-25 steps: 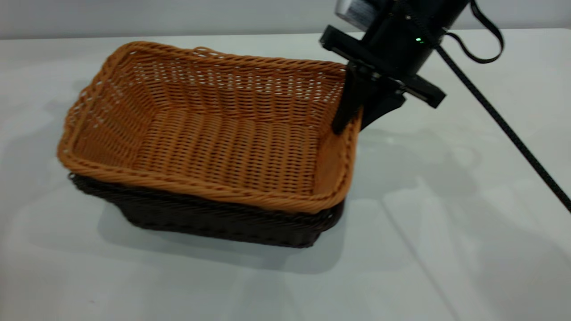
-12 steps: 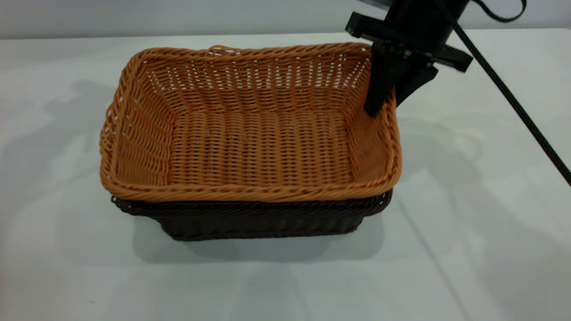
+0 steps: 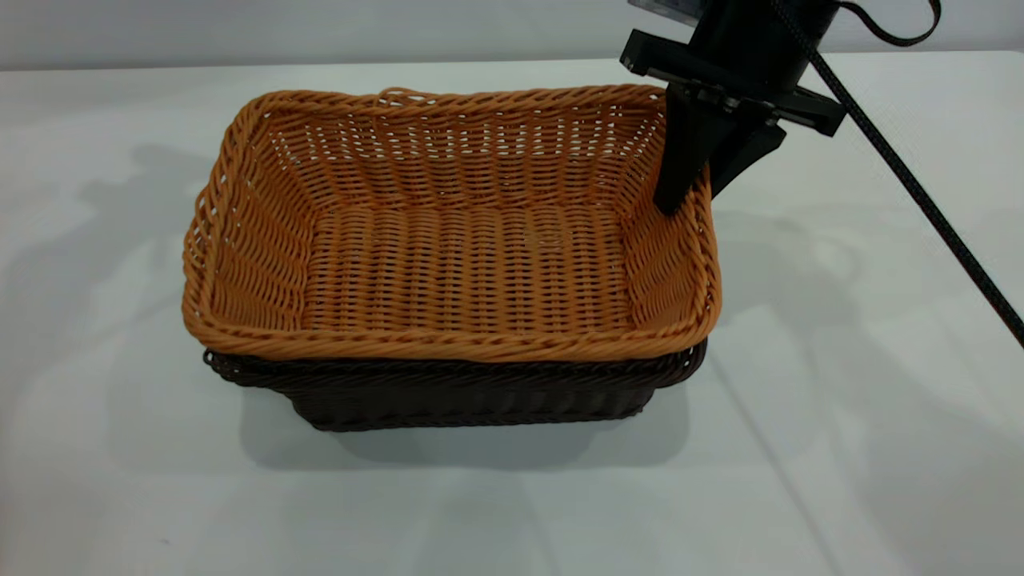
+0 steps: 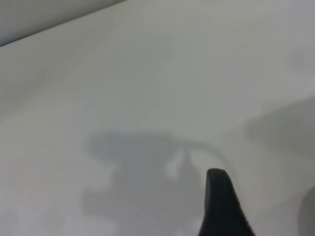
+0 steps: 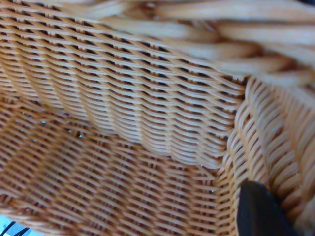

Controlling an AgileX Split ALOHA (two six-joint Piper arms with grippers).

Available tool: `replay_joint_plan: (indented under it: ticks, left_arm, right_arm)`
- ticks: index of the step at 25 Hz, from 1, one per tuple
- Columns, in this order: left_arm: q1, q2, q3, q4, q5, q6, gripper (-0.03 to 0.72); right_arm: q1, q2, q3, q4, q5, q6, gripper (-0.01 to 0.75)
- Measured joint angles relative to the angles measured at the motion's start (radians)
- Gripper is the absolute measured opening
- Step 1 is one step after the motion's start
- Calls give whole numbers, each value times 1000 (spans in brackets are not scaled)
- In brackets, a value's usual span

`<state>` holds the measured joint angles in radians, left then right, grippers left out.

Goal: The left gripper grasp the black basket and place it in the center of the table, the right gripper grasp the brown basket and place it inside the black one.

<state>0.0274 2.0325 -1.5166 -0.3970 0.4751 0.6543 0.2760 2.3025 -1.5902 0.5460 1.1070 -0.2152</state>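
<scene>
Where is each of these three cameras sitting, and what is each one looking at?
Exterior: outside the rig, looking down at the brown basket nested in the black basket on the table; the right gripper straddles its rim.
Left wrist: on the left arm, facing bare table; one dark fingertip of the left gripper shows.
Right wrist: on the right arm, looking into the brown basket; one fingertip shows.
Exterior and right wrist share the brown basket.

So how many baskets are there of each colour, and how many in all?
Orange-brown: 1, the brown basket, sitting inside the dark one, with the right tool clamped on its far right corner.
Black: 1, the black basket, underneath on the table.
Total: 2 baskets.
</scene>
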Motion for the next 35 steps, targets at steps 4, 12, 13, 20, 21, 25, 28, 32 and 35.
replay_joint_plan:
  ticks: [4,12,13,20,21,25,28,32,35]
  left_arm:
    - [0,0,0,0,0,0,400]
    - [0,-1,0,0,7,0,400]
    - [0,-5,0,0,16,0,400]
    - [0,-119,1,1,115,-50,400]
    - [0,-150,1,1,126,-54,400]
    - [0,-276,1,3,188,-72,400]
    - [0,-388,1,4,254,-89,400]
    - [0,-546,1,6,354,-149,400]
    - [0,-657,1,7,425,-202,400]
  right_arm:
    - [0,4,0,1,-2,-2,265]
    - [0,-6,-12,-27,12,-22,595]
    - [0,-16,-24,-42,23,-23,607]
    - [0,-158,-171,-162,86,18,601]
    - [-1,-187,-190,-175,94,27,596]
    - [-5,-314,-250,-195,112,46,593]
    - [-6,-443,-256,-200,127,48,593]
    - [-6,-620,-255,-200,141,49,593]
    - [-6,-751,-249,-201,151,49,593]
